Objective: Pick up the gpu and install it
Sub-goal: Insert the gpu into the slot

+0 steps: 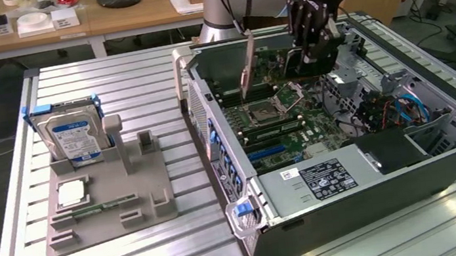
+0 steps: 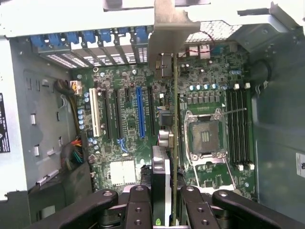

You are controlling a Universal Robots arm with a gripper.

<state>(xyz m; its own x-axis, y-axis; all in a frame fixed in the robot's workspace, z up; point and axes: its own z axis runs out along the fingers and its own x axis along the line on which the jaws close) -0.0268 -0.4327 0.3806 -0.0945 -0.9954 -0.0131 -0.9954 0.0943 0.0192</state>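
Observation:
The gpu is a thin dark circuit board hanging upright over the motherboard inside the open computer case. Its metal bracket points toward the case's rear wall. My gripper comes down from above and is shut on the card's upper edge. In the wrist view the gpu appears edge-on, with its bracket at the far end. It hovers between the blue slot and the CPU socket. My gripper clamps it from both sides.
A grey fixture at the exterior view's left holds an upright silver hard drive, a CPU chip and a RAM stick. Inside the case lie the power supply, cables and memory slots.

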